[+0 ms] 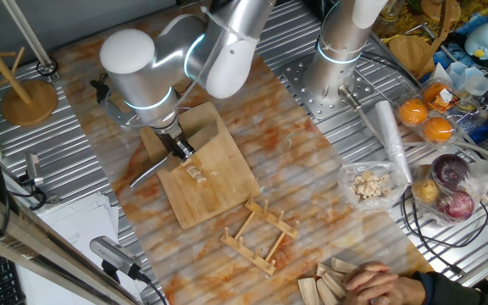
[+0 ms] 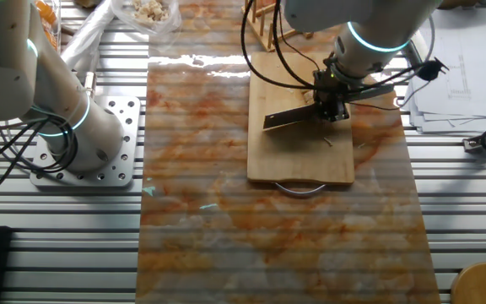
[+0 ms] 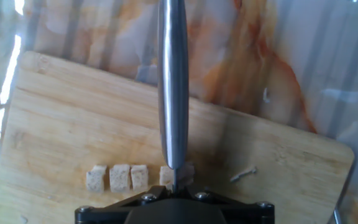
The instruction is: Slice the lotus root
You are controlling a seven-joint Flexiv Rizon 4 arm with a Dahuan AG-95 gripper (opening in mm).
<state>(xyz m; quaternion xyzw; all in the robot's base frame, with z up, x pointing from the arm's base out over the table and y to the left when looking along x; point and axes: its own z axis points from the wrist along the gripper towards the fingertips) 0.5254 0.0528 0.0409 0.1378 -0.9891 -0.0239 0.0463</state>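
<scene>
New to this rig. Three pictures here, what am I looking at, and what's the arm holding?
It is a single robot arm at a table, cutting a vegetable. Two pictures come from fixed cameras that look down on the table from different sides; the third comes from a camera on the robot's hand, looking along its fingers.

The gripper is shut on a knife, the long steel handle running down the middle of the hand view. Under it lies a wooden cutting board on a marbled orange mat.

On the board is the lotus root: a row of small pale cubes, with the knife held above the rightmost piece. A thin sliver lies apart to the right.

Off the board, one fixed view shows a small wooden rack, a clear bag of pale chunks and a person's hand at the table's edge.
</scene>
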